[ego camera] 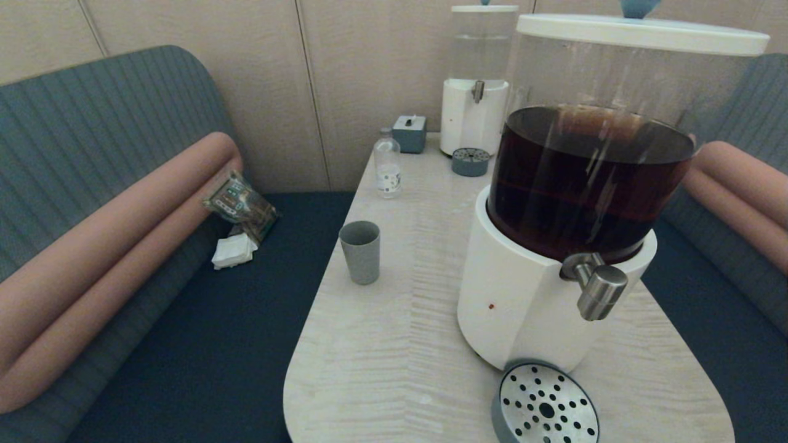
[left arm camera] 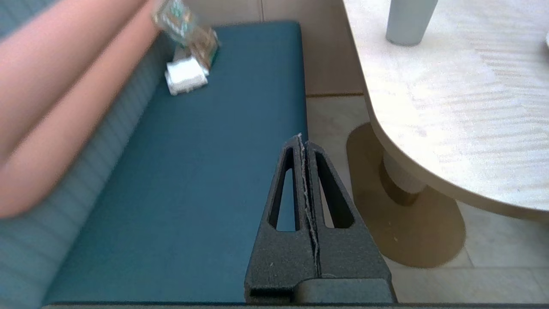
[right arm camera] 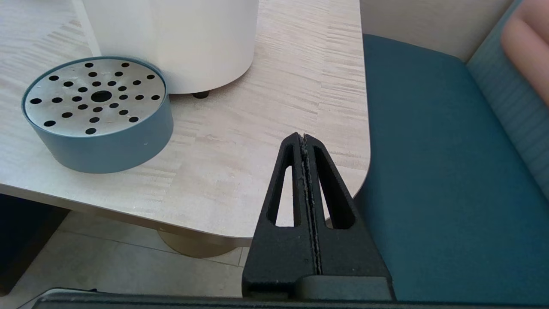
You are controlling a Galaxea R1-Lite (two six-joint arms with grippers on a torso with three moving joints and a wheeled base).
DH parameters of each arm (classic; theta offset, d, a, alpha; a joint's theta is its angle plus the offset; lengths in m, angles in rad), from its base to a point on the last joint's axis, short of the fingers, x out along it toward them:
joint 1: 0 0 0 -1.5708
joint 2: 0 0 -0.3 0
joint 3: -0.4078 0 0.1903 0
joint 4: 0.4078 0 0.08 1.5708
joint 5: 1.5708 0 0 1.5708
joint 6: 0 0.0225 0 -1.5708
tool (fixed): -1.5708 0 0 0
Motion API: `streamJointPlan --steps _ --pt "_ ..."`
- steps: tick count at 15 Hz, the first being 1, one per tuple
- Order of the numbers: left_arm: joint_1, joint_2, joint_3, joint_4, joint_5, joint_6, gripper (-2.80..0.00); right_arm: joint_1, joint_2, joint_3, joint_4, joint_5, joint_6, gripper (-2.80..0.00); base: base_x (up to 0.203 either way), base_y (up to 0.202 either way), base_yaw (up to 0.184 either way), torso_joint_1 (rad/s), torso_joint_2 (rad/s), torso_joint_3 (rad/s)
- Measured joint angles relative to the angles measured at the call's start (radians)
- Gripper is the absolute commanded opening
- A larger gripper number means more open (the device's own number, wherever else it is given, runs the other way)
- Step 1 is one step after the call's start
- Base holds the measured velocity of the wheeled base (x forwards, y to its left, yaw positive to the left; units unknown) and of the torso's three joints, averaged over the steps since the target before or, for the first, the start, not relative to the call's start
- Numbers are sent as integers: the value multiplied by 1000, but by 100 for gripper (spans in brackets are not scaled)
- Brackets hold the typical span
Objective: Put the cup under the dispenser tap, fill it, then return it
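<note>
Head view shows neither arm; each gripper appears only in its own wrist view. Nearest on the table sits the round drip tray, a perforated steel plate in a blue-grey ring, right at the front edge and touching the foot of the dispenser. Above the tray juts the tap, a stubby steel spigot with nothing beneath it but the tray. The dispenser's clear tank holds dark brown liquid to about two thirds, under a white lid.

The left gripper hangs low beside the table, over the blue bench seat near the table's pedestal, its fingers pressed together and holding nothing. The right gripper hovers at the table's near right corner, fingers likewise closed and empty, with the drip tray just off to one side.

Farther back, the cup stands upright and empty near the table's left edge, well apart from the tap and to the dispenser's left. On the left bench lie a packet and a white napkin. Beyond the cup stands a bottle, then a small grey box, a second drip tray and a smaller dispenser with clear liquid against the wall.
</note>
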Motion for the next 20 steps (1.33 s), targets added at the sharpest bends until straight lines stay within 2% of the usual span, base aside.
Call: streamJointPlan --steps 14,20 --pt "0 0 7 0 0 -14 -280 0 0 0 0 0 2 -280 0 0 0 0 0 0" --pt "0 0 7 0 0 -14 -280 0 0 0 -1 -35 42 -280 0 0 0 0 0 0"
